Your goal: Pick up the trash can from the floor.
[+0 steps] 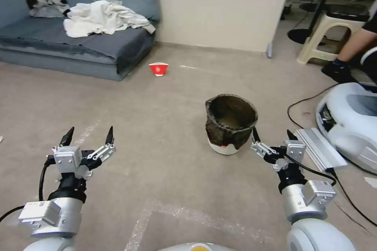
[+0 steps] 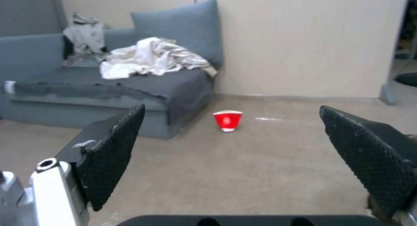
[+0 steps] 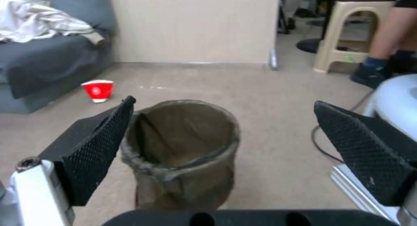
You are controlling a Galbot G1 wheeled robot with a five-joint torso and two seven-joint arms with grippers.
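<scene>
Trash can (image 1: pixel 231 123) upright on floor (image 1: pixel 165 172), dark bag over rim — no legible writing. Right gripper (image 1: pixel 273 136) spread wide just beside it; left gripper (image 1: pixel 89 135) wide, well apart.

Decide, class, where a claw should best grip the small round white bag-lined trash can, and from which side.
Probably the near right rim of the small round white trash can, from above: it stands upright and open-topped on the floor, and the open right claw hovers beside it.

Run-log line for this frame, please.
trash can upright on floor | right gripper open beside it | left gripper open, apart
</scene>
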